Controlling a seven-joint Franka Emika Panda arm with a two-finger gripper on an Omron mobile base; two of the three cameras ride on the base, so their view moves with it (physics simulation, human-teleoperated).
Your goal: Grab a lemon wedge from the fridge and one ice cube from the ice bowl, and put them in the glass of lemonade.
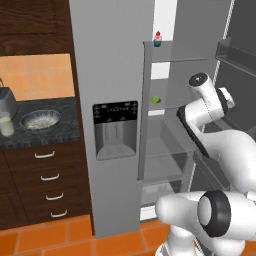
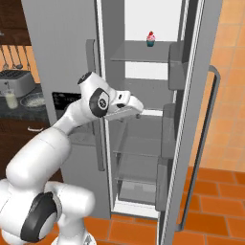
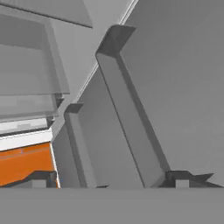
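The grey fridge [image 1: 110, 60] has its right door [image 2: 201, 95] swung open and its left door shut. On a middle shelf inside lies the small yellow-green lemon wedge [image 1: 156, 99]. My arm reaches into the open compartment, to the right of the wedge and apart from it. In the hand view my gripper [image 3: 111, 179] is open, its fingertips [image 3: 41, 178] wide apart with nothing between them, facing the door's grey bins [image 3: 131, 118]. On the dark counter at the left stand the glass of lemonade [image 1: 6, 124] and, beside it, the ice bowl [image 1: 40, 119].
A pink-topped cupcake [image 1: 158, 39] sits on the fridge's top shelf [image 2: 143, 58]. A silver toaster [image 2: 16, 81] stands behind the glass. Drawers [image 1: 47, 175] run under the counter. The open door and its bins close off the right side. Orange tiles [image 2: 215, 201] cover the floor.
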